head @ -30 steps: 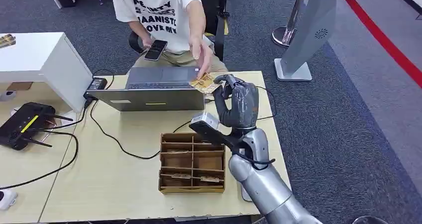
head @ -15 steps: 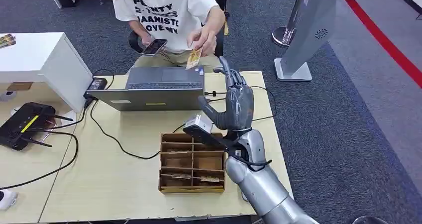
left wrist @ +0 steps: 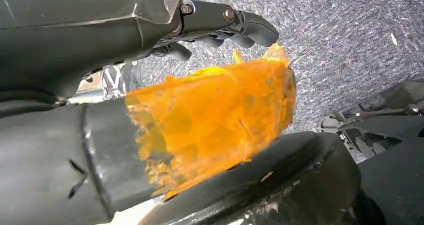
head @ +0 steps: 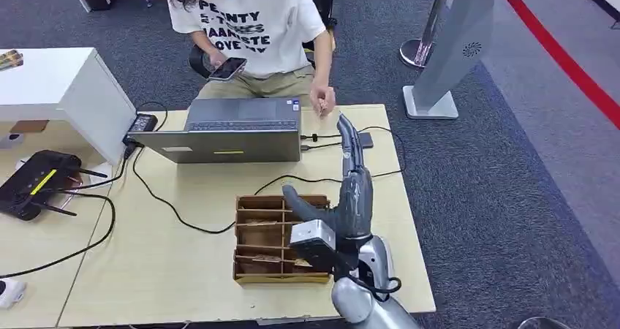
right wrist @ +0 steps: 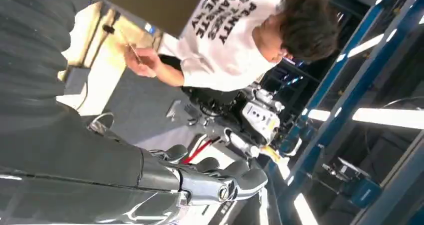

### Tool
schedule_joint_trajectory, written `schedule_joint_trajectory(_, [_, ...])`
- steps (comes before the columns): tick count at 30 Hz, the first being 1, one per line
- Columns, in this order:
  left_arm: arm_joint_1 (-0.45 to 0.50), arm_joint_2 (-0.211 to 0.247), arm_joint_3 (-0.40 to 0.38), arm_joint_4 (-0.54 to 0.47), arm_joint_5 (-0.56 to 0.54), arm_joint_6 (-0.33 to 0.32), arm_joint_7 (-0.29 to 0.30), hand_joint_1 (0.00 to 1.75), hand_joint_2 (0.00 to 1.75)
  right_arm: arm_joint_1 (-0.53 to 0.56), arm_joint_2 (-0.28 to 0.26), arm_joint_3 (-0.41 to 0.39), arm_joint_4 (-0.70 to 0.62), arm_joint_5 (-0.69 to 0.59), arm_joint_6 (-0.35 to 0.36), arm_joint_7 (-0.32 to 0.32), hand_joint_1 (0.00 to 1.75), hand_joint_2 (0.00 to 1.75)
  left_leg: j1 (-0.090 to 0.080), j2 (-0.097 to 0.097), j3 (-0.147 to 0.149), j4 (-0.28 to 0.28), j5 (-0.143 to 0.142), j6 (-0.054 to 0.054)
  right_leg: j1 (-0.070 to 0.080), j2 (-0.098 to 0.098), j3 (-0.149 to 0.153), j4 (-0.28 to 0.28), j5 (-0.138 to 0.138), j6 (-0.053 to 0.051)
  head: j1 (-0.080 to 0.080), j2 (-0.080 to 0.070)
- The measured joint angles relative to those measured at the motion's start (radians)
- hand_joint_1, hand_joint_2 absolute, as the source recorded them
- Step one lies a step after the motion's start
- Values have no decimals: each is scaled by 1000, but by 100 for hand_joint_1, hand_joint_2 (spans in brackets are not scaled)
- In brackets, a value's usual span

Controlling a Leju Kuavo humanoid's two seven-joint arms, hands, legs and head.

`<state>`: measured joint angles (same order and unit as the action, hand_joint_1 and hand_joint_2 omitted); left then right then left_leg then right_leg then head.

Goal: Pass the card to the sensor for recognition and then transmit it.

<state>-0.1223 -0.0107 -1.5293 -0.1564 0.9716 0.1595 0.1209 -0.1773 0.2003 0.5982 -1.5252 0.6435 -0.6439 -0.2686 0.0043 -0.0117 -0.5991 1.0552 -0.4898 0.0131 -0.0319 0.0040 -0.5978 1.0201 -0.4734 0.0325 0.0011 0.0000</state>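
My right hand stands open and empty above the right side of the wooden divider box, fingers stretched toward the far edge of the table. A person in a white printed shirt sits behind the table; their hand is at the far edge and pinches the thin card, seen edge-on in the right wrist view. A small dark sensor pad lies on the table just to the right of my fingers. My left hand hangs over grey carpet, fingers loose, holding nothing; an orange patch covers its thumb.
A grey laptop stands at the back of the pale table, cables running across to the left. The box holds several cards. A black router lies on the left desk. A grey stand rises from the carpet at the right.
The person took the card from my right hand and drew it back to the table's far edge. My right hand opened, straightened its fingers and pulled back over the box.
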Motion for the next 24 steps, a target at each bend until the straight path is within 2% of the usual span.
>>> schedule_joint_trajectory(2, [2, 0, 1, 0, 8, 2, 0, 0, 0, 34, -15, 14, -21, -7, 1, -6, 0, 175, 0, 0, 0, 0, 0, 0, 0, 0, 0, 0, 0, 0, 0, 0])
schedule_joint_trajectory(5, [5, 0, 2, 0, 14, 2, 0, 0, 0, 70, -32, 29, -40, -6, 2, -14, 14, 175, 0, 0, 0, 0, 0, 0, 0, 0, 0, 0, 0, 0, 0, 0])
schedule_joint_trajectory(7, [7, 0, 2, 0, 16, 2, 0, 0, 0, 87, -43, 39, -44, 0, 2, -14, 44, 175, 0, 0, 0, 0, 0, 0, 0, 0, 0, 0, 0, 0, 0, 0])
schedule_joint_trajectory(8, [9, 0, 2, 0, 16, 2, 0, 0, 0, 93, -48, 43, -46, 1, 2, -14, 49, 175, 0, 0, 0, 0, 0, 0, 0, 0, 0, 0, 0, 0, 0, 0])
schedule_joint_trajectory(9, [11, 0, 2, 0, 16, 2, 0, 0, 0, 98, -52, 45, -45, 7, 3, -14, 72, 175, 0, 0, 0, 0, 0, 0, 0, 0, 0, 0, 0, 0, 0, 0])
schedule_joint_trajectory(10, [12, 0, 2, 0, 18, 2, 0, 0, 0, 100, -56, 48, -44, 11, 5, -14, 75, 175, 0, 0, 0, 0, 0, 0, 0, 0, 0, 0, 0, 0, 0, 0])
schedule_joint_trajectory(11, [12, 0, 2, 0, 19, 2, 0, 0, 0, 102, -59, 52, -43, 16, 5, -13, 91, 175, 0, 0, 0, 0, 0, 0, 0, 0, 0, 0, 0, 0, 0, 0])
schedule_joint_trajectory(12, [12, 0, 2, 0, 19, 2, 0, 0, 0, 103, -62, 56, -42, 19, 5, -13, 120, 175, 0, 0, 0, 0, 0, 0, 0, 0, 0, 0, 0, 0, 0, 0])
schedule_joint_trajectory(13, [12, 0, 2, 0, 19, 3, 0, 0, 0, 103, -64, 61, -39, 27, 5, -10, 129, 175, 0, 0, 0, 0, 0, 0, 0, 0, 0, 0, 0, 0, 0, 0])
schedule_joint_trajectory(17, [12, 0, 2, 0, 25, 4, 0, 0, 0, 96, -75, 75, -23, 37, 8, -7, 143, 175, 0, 0, 0, 0, 0, 0, 0, 0, 0, 0, 0, 0, 0, 0])
schedule_joint_trajectory(24, [12, 0, 2, 0, 32, 8, -5, 0, 0, 72, -98, 95, 23, 45, 9, 3, 141, 175, 0, 0, 0, 0, 0, 0, 0, 0, 0, 0, 0, 0, 0, 0])
